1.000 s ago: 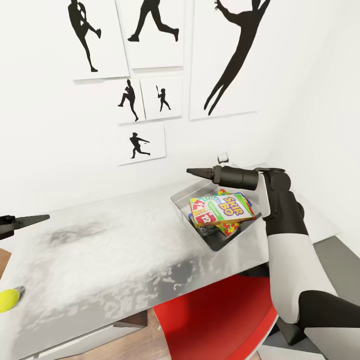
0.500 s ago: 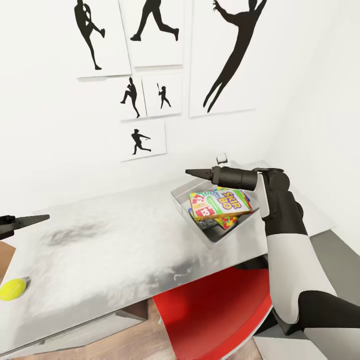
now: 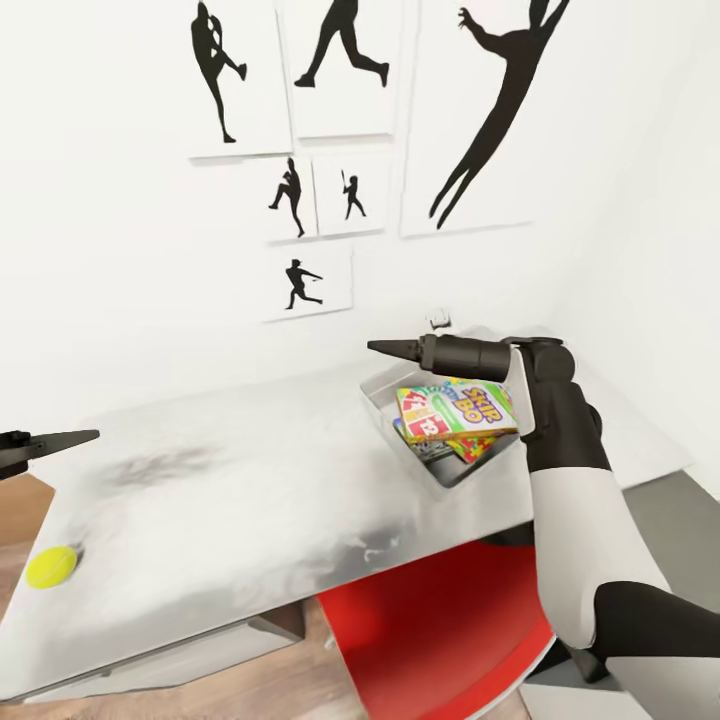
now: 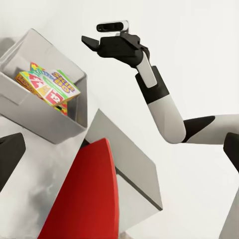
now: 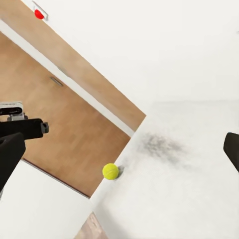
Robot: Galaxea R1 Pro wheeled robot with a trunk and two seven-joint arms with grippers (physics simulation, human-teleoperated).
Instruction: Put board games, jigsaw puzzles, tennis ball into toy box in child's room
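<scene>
Tennis ball (image 3: 51, 566) lay at the surface (image 3: 250, 500) edge, near my left fingers (image 3: 60, 440), state unclear. Right fingers (image 3: 392, 348) hung empty, apart, above the toy box (image 3: 385, 412) holding the Skip-Bo game (image 3: 455, 408).

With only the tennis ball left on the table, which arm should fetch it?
Probably left: the tennis ball sits at the table's left edge, near the left end effector; the right end effector hovers by the toy box.

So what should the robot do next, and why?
Probably move the left hand toward the tennis ball. The ball sits alone near the table edge, while the SKIP BO game already lies in the toy box.
</scene>
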